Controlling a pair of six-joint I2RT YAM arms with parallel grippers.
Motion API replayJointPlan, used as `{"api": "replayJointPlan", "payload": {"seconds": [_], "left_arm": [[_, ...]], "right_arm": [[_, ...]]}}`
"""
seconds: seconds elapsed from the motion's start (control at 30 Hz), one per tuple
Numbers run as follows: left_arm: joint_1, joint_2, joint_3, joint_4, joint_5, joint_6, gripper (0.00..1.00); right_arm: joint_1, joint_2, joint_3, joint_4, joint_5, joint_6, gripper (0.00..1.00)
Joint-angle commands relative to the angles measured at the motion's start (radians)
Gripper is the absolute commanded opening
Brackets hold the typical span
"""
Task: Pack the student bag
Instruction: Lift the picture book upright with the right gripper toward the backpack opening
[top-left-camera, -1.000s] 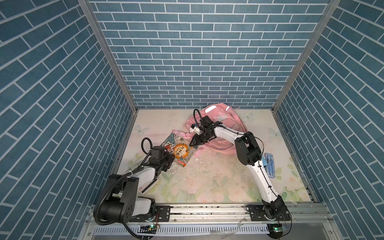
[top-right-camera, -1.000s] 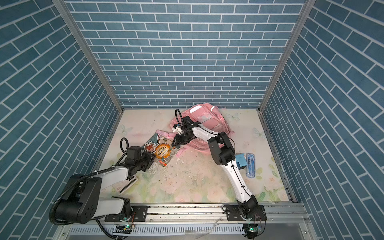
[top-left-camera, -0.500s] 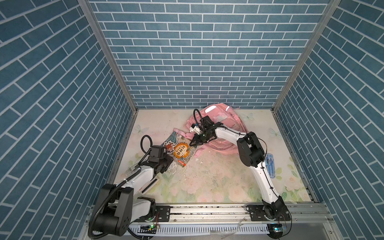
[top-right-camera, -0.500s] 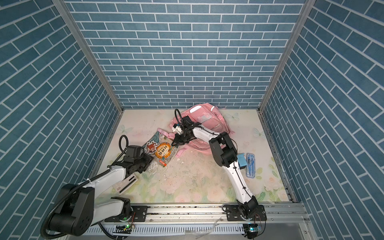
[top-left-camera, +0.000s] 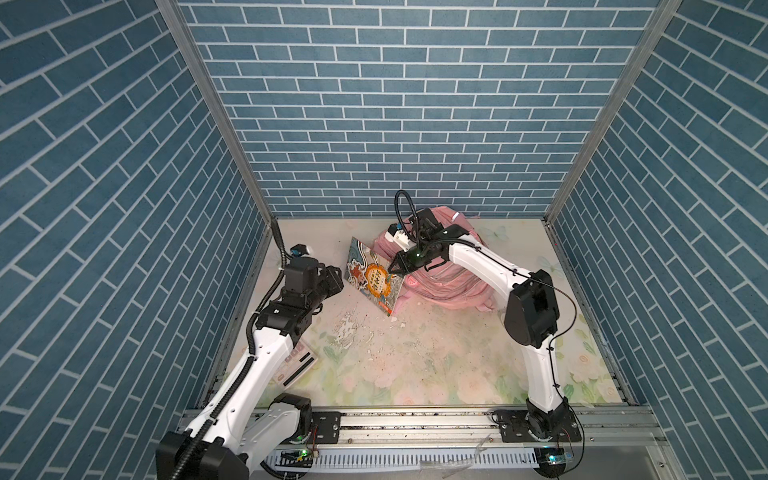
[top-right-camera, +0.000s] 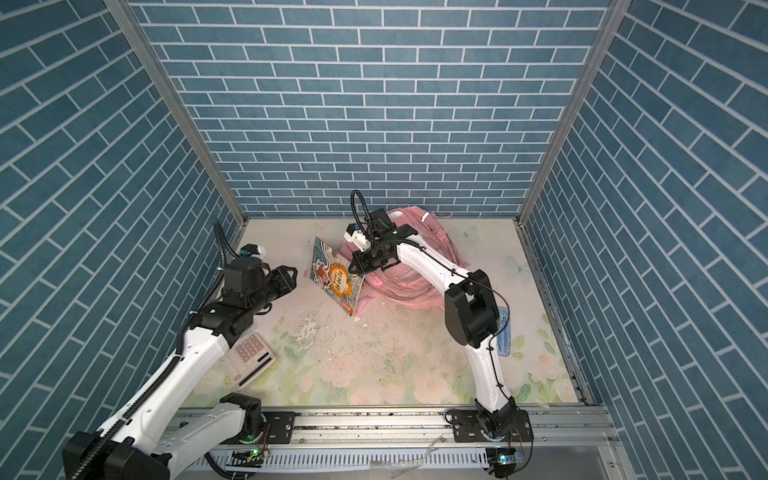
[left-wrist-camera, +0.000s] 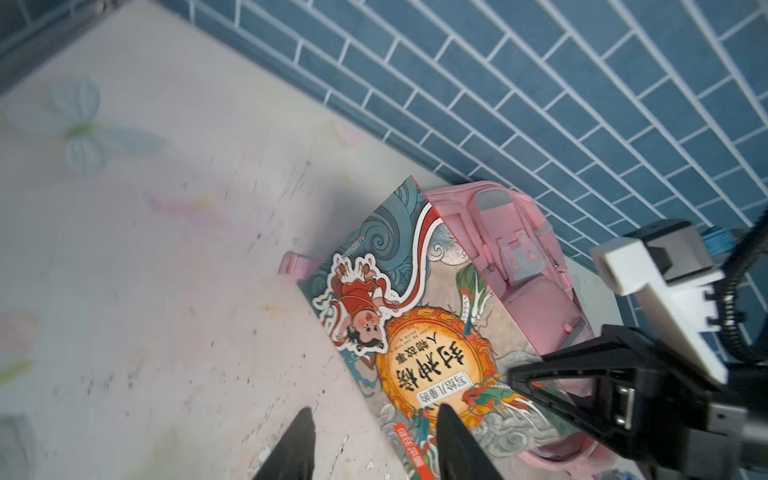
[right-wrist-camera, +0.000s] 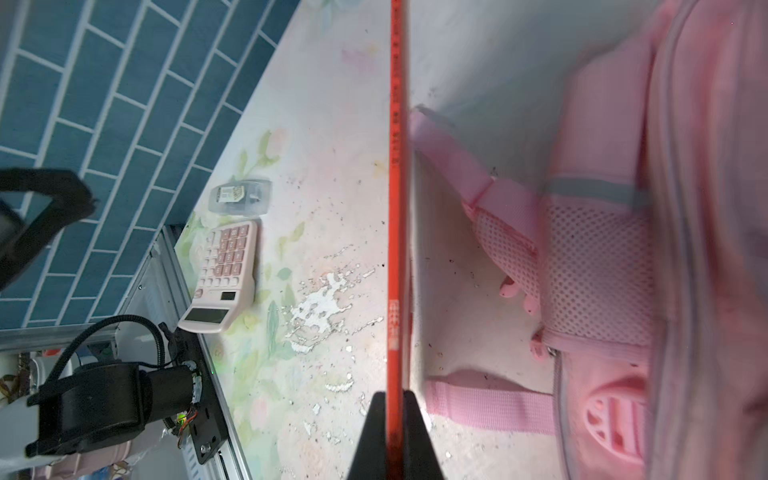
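A calculator (top-right-camera: 248, 356) lies near the front. Beyond it the left gripper (top-right-camera: 293, 277) hangs with jaws half spread, empty, just short of the book (top-left-camera: 372, 280). The right gripper (top-left-camera: 392, 271) pinches that tilted book's edge. Behind, the student bag (top-left-camera: 444, 286) slumps near the back wall.

The student bag (top-left-camera: 451, 289) is lying slumped at the far end of the scene, slightly right of the middle. Its soft pink fabric is sagging. A mesh pocket, a grey reflective strip and pink straps are showing, one strap trailing toward the near left.
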Motion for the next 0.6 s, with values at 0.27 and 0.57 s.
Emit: {"api": "replayJointPlan", "payload": {"seconds": [0.27,0.57], "left_arm": [[-0.212,0.088,0.226,0.053,0.007,0.595,0.44],[-0.396,0.231,0.364,-0.005,0.104,1.033,0.43]], "right_arm": [[-0.086,-0.315,-0.067,-0.198,0.277,-0.301,0.00],[-0.128,-0.642,-0.378,-0.107,0.379,-0.586,0.00]]}}
